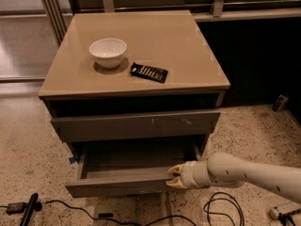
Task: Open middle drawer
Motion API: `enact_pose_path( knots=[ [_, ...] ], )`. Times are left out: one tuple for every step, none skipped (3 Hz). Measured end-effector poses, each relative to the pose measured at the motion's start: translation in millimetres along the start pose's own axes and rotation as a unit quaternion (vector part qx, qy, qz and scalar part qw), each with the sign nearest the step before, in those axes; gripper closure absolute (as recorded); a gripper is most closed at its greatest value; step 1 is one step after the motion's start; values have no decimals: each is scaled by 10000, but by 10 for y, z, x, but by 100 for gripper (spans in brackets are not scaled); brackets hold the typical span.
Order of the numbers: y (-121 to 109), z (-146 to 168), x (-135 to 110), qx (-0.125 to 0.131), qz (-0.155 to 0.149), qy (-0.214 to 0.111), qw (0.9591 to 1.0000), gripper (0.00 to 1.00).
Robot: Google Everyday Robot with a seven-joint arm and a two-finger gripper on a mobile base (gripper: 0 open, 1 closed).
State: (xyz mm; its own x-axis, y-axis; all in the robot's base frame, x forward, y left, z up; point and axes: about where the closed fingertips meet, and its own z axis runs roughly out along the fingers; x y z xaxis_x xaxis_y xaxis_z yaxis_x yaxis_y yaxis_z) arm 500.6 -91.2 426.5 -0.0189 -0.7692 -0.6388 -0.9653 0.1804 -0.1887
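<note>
We note the gripper (174, 177) low at near right, fingers (176, 169) opening at the front panel of the middle drawer (117, 186), pulled out beneath the scratched top drawer (136, 125).

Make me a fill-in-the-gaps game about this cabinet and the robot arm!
1. The bowl on the cabinet top is ___ in colour.
2. The gripper is at the front edge of the middle drawer, which stands pulled ___.
3. In the camera view, the black packet lies to the ___ of the bowl.
4. The drawer with pale scratch marks sits directly ___ the middle drawer.

Missing words: white; open; right; above.
</note>
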Motion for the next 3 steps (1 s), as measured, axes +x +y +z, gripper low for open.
enact_pose_path(
  knots=[
    [0,0,0,-1,0,0,10000,58],
    [1,1,0,-1,0,0,10000,27],
    [1,1,0,-1,0,0,10000,4]
  ],
)
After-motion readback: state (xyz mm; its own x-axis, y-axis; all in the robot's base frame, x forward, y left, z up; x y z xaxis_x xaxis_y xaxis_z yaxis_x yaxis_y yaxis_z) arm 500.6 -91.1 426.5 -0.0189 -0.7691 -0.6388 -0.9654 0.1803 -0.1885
